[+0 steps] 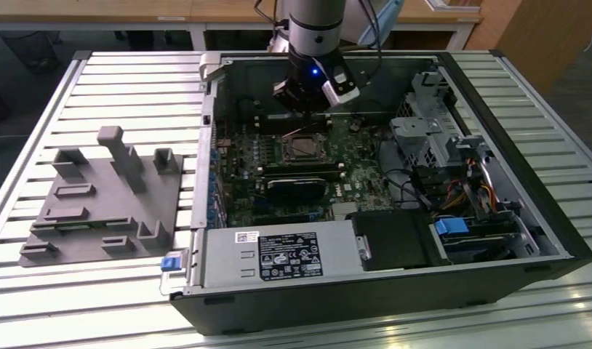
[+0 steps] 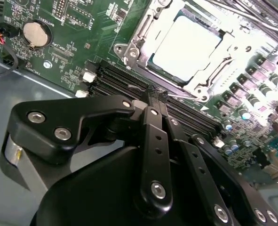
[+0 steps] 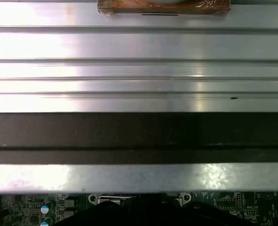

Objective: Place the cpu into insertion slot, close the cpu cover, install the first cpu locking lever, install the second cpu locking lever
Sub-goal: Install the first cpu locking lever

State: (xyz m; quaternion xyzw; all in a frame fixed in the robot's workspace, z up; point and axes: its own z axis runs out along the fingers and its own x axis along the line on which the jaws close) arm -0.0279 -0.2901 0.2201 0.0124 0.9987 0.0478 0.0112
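Item: open computer case (image 1: pixel 393 291), lying on its side on a slatted metal desk (image 1: pixel 131 80), green motherboard (image 1: pixel 267 163) exposed.

Pincer (image 1: pixel 310 102): hung from the arm inside the case, above the far edge of the board, just beyond the insertion slot (image 1: pixel 303 149). In the second wrist view its black linkage ran down toward the memory slots (image 2: pixel 124 82) with the two fingers (image 2: pixel 153 96) drawn together at the tips, closed at a thin metal locking lever.

Cpu (image 2: pixel 186 49): seated in the socket, pale metal top showing bright in the second wrist view.

Cpu cover (image 2: pixel 139 35): silvery frame lay flat around the chip, its cut-out centre framing the chip top. The other lever's position could not be judged.

Other contents: black fan block (image 1: pixel 296 190) just near side of the socket; power supply (image 1: pixel 276 256) at the near wall; drive bay with coloured cables (image 1: pixel 466 196) on the exterior view's right; coin battery (image 2: pixel 34 33) on the board.

Beside the case, on the exterior view's left: grey moulded fixture (image 1: pixel 107 200).

First wrist view: desk slats and the case wall (image 3: pixel 139 176).
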